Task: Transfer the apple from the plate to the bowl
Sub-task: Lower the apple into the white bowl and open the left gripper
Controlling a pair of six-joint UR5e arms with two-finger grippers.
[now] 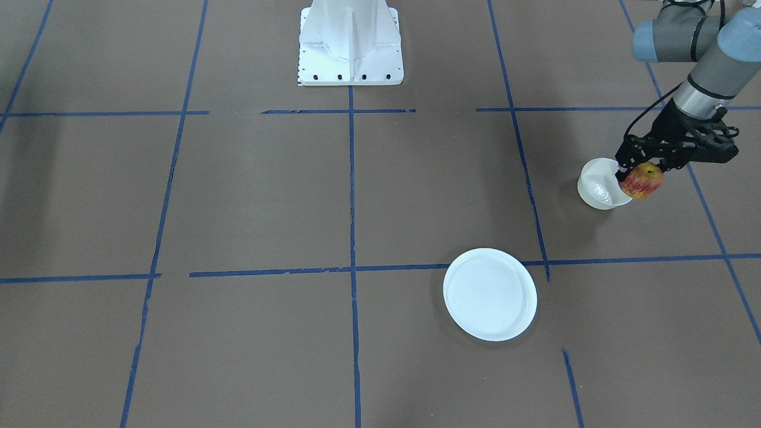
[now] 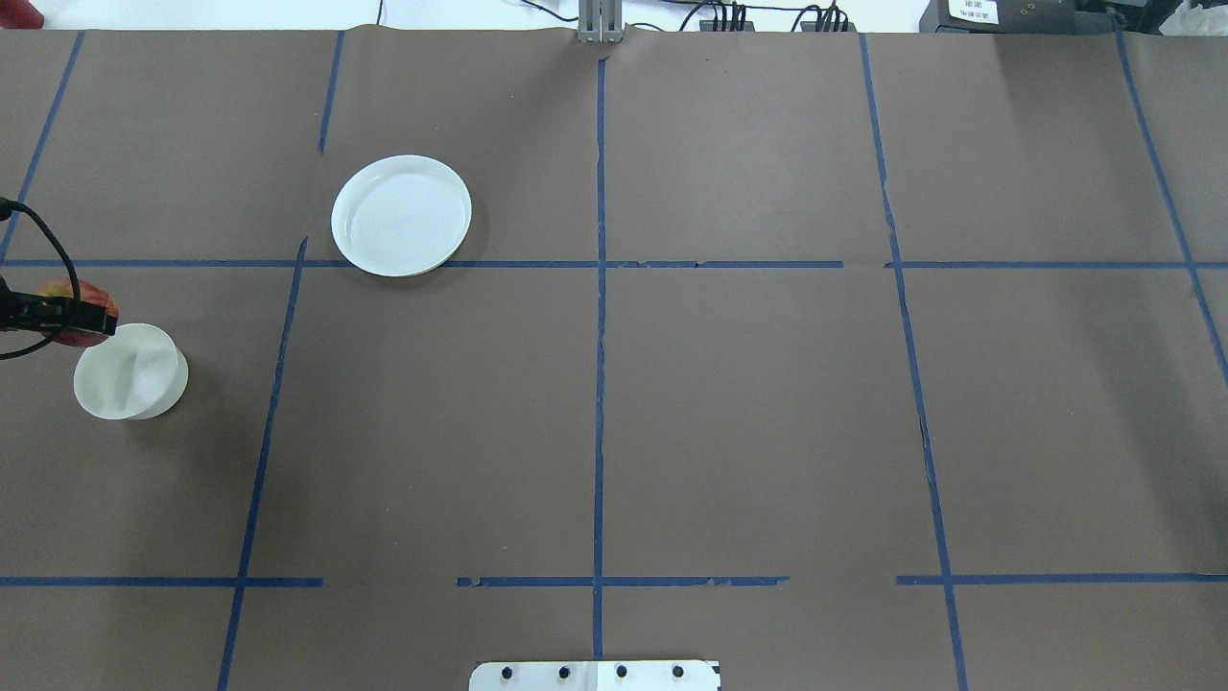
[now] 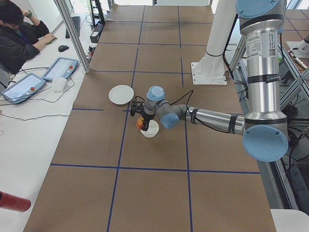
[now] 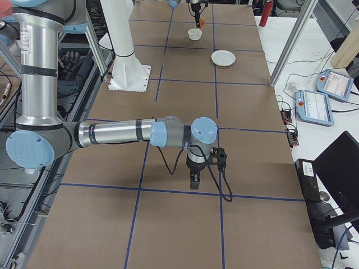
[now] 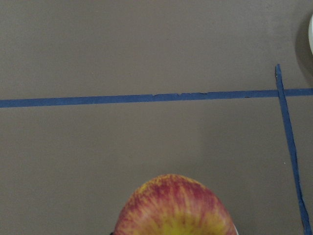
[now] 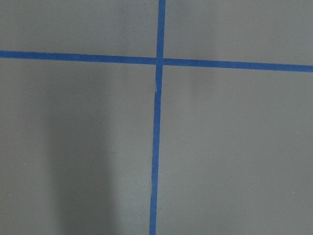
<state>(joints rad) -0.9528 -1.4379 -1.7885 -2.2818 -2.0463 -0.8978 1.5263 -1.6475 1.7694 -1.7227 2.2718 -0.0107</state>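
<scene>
The left gripper (image 1: 643, 171) is clamped on the apple (image 1: 642, 183), one black finger on each side of the fruit, and holds it in the air near the left end of the desk (image 1: 238, 196). The apple is red with yellow streaks. It hangs at the rim of the bowl (image 1: 597, 190), on the side toward the desk's left end and far edge, and is not inside the bowl. In the overhead view the gripper's finger crosses the fruit just beside the bowl's rim. In the left wrist view the apple's rounded top fills the bottom edge, with brown desk and blue tape lines (image 1: 351, 196) beyond it.

The bowl stands upright on the desk close to the left end, about midway between the near and far edges. The plate (image 1: 489, 294) lies flat in the left half of the desk toward the far edge, well apart from the bowl and the apple, touching a tape line.

The right arm (image 4: 112, 133) reaches over the right half of the desk with the right gripper (image 4: 194, 180) pointing down above a tape crossing. It shows only in the side view, so whether it is open or closed cannot be told
</scene>
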